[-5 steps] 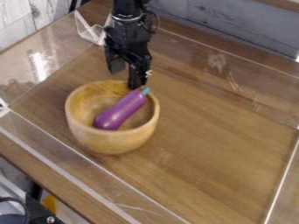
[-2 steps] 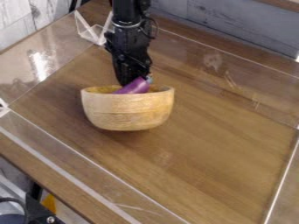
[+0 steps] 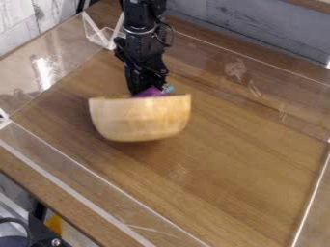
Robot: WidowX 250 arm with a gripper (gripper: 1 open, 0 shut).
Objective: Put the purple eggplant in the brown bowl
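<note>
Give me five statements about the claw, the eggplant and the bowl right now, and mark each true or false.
1. The brown bowl is tipped on its side, its outer wall facing the camera. True.
2. The purple eggplant lies out on the wooden table, well clear of the bowl. False: only a bit of purple shows just over the bowl's upper edge, right at the claw.
3. The claw points down at the bowl's far edge. True.
4. The claw hangs wide open, high above the table. False: it is shut and low, right at the bowl's rim.
5. A second bowl stands to the right of the brown one. False: only bare wood shows there.
</note>
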